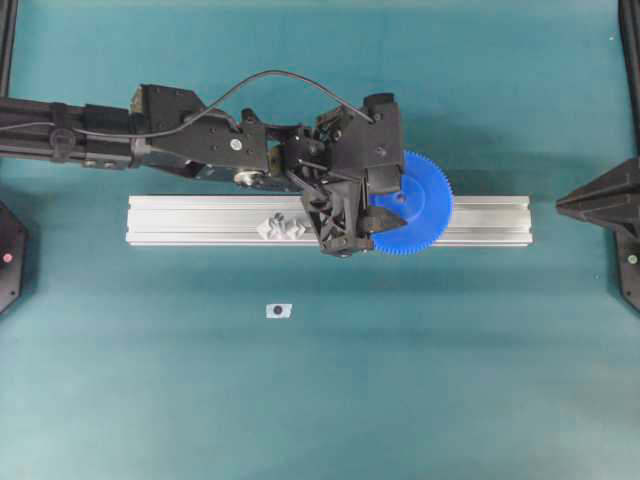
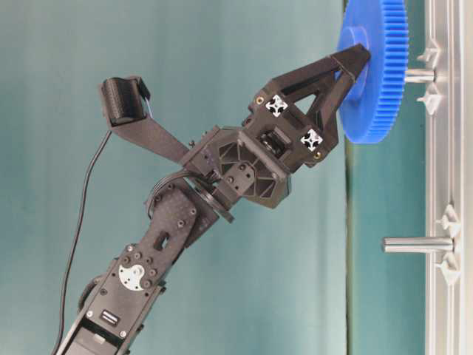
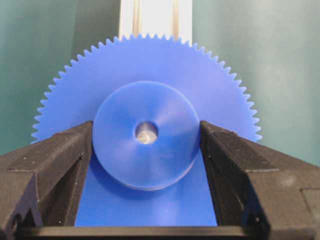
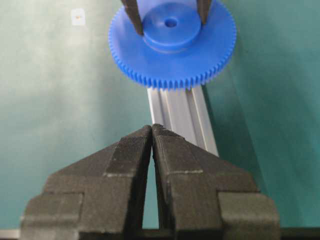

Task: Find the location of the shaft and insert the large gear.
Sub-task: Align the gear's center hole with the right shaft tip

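Note:
The large gear (image 1: 425, 205), a bright blue toothed disc, hangs over the aluminium rail (image 1: 200, 220) with my left gripper (image 1: 378, 208) shut on its raised hub (image 3: 146, 150). Both fingers (image 3: 220, 150) press the hub's sides. From table level the gear (image 2: 377, 70) stands off the rail, and the shaft (image 2: 420, 75) spans the gap to its underside. Grey metal shows through the centre hole (image 3: 146, 133). A second, bare shaft (image 2: 417, 244) stands further along the rail, between clear mounts (image 1: 283, 227). My right gripper (image 4: 152, 128) is shut and empty, off the rail's right end (image 1: 565, 206).
A small white tag with a dark dot (image 1: 278, 310) lies on the teal table in front of the rail. Black arm bases sit at the left edge (image 1: 10, 255) and the right edge (image 1: 630, 260). The left arm (image 1: 190, 140) stretches behind the rail.

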